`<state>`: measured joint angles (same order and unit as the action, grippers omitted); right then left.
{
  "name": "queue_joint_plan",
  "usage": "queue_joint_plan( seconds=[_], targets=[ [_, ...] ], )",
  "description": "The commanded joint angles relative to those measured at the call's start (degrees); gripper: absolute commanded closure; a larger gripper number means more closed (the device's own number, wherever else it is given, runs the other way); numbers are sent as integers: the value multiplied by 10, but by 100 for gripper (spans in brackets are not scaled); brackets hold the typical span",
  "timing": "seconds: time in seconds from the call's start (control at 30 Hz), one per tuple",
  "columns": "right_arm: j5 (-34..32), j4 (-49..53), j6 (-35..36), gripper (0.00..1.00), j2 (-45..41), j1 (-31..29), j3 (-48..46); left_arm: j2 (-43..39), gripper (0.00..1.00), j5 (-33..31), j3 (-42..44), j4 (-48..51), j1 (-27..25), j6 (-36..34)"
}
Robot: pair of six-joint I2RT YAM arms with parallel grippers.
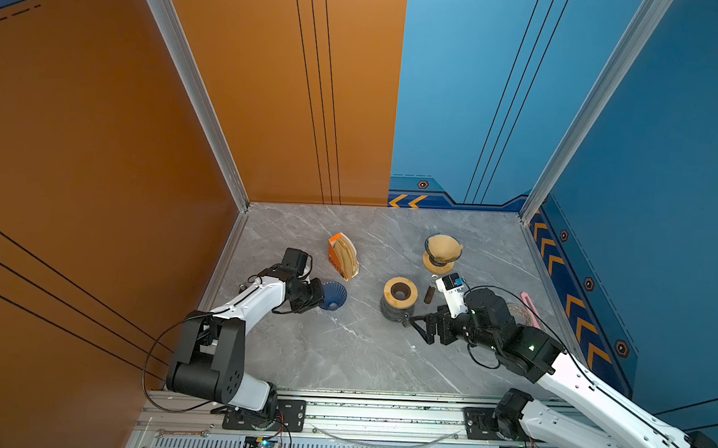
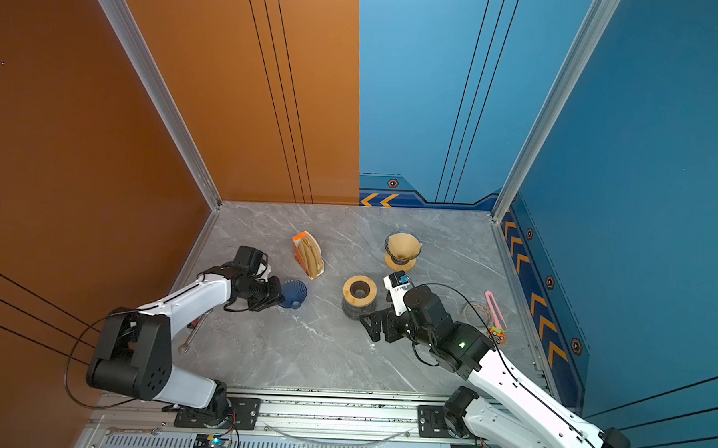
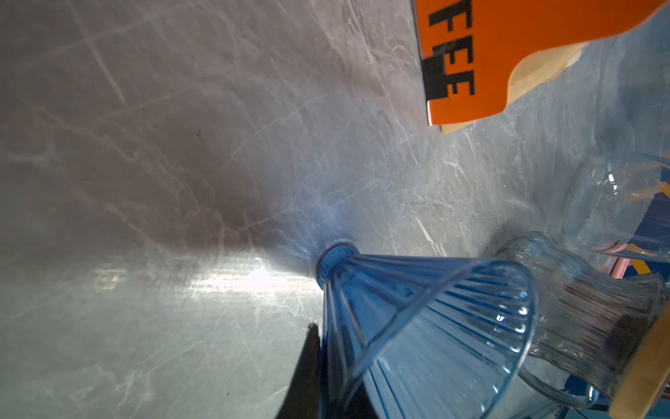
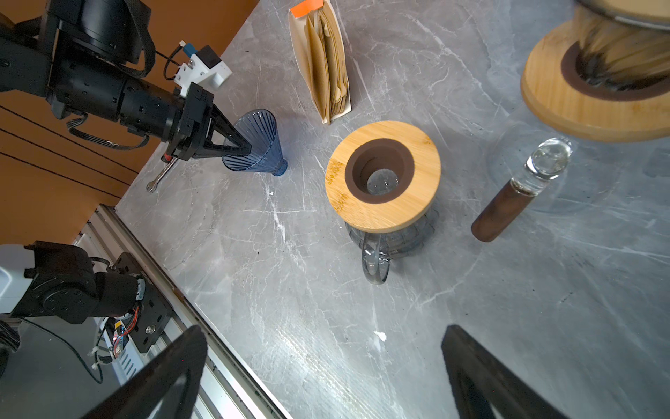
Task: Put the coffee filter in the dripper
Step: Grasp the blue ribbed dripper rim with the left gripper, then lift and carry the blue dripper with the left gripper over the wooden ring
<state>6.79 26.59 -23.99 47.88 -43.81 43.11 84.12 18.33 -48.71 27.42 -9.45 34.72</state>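
Your coffee filters [image 1: 344,254] are standing bunched in their orange-and-white holder [image 3: 507,54] on the desk [image 1: 343,357], toward the back and left of the middle in both top views; none is sitting in the blue dripper [image 1: 334,295] yet. That blue dripper is lying just in front of the holder, apart from it. It is tilting over with its narrow neck resting on the desk and its wide mouth facing the left tool [image 4: 244,148]. You are looking at the left tool closed tight on the dripper's rim, with one finger [image 3: 308,362] showing against the outside of the ribbed wall in the left wrist view. To the right of the dripper, well apart, a glass carafe [image 4: 398,239] is standing upright, wearing a wooden collar [image 4: 426,174]. Your right tool [image 1: 417,329] is hovering high just in front and to the right of the carafe, its jaws spread wide and gripping nothing. Behind the carafe a second dripper [image 2: 398,258] is sitting on a wooden stand with a brown filter already in it. A glass stopper [image 4: 507,196] with a dark handle is lying beside the carafe. A wrench [image 2: 194,330] is lying near the desk's left edge, beside the left arm
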Motion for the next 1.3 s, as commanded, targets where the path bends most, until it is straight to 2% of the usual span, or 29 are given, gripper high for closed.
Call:
queue_joint_plan(
  seconds=[0.0, 0.4, 0.6, 1.27],
  targets=[
    [-16, 20, -4, 0, -10, 2, -8, -13, 91, -6, -8, 8, -6, -7],
    [-28, 23, -5, 0, -14, 2, -14, -68, 94, -27, -70, 84, -81, -6],
    [-49, 43, -4, 0, -37, 8, -16, -77, 94, -20, -146, 110, -117, 2],
    [-46, 73, 2, 0, -58, 32, -23, 58, 91, 11, -370, 192, -214, -14]
  ],
)
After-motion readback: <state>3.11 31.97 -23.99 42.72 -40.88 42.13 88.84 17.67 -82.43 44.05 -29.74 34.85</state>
